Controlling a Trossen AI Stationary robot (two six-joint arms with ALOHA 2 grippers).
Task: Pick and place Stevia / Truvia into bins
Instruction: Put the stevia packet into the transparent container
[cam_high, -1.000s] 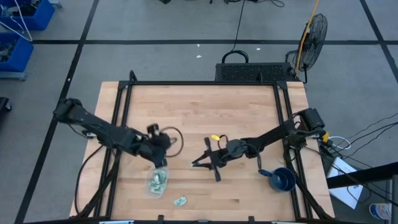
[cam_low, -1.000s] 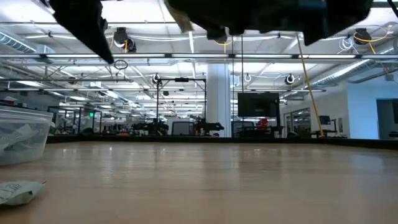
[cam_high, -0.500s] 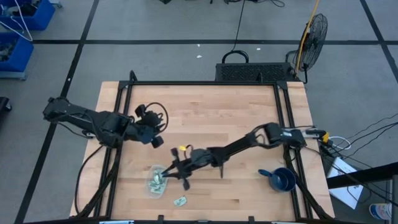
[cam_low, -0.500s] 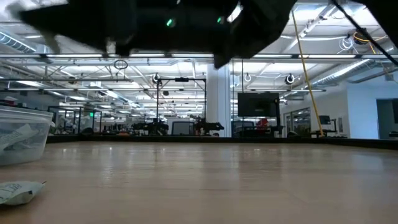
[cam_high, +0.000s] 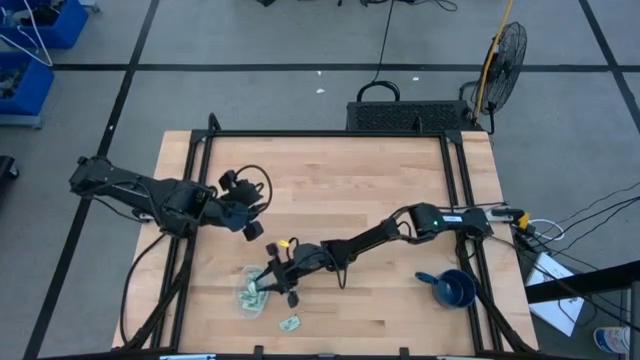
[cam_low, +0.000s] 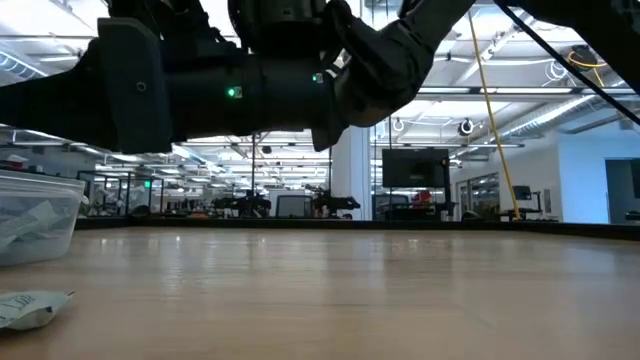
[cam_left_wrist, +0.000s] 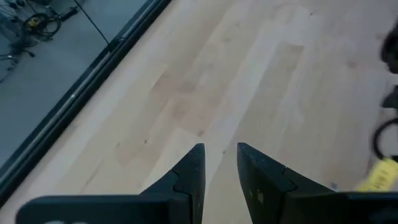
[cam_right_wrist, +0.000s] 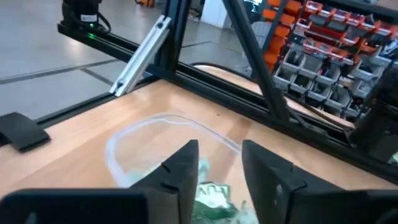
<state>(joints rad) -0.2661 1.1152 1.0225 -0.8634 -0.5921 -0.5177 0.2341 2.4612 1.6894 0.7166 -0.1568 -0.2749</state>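
Left arm: I have it parked over the left part of the table (cam_high: 400, 180), raised, well behind the tub.
Left gripper (cam_left_wrist: 219, 163): in my left wrist view the two dark fingers (cam_left_wrist: 189, 177) stand a little apart with bare wood showing between them. Nothing is in them, so I read it as released. It shows in the high view too (cam_high: 250, 228), clear of the tub.
Clear plastic tub (cam_high: 252, 292): it sits near the front edge of the table, left of centre. In the low view its wall (cam_low: 40, 215) stands at the far left of the picture.
Sachets in the tub (cam_high: 251, 291): I see pale green and white packets lying inside it; the right wrist view shows one (cam_right_wrist: 211, 198) directly below my right fingers. I cannot count them.
Loose sachet (cam_high: 290, 323): one lies flat on the wood just in front of the tub, outside it. The low view shows it (cam_low: 30, 307) on the table nearest the camera.
Right gripper (cam_high: 278, 282): reaching across from the right, it hangs over the tub's right rim. Its fingers (cam_right_wrist: 180, 177) stand apart with nothing clamped between them: released.
Blue cup (cam_high: 455, 289): it stands by the table's right front corner, well apart from the tub.
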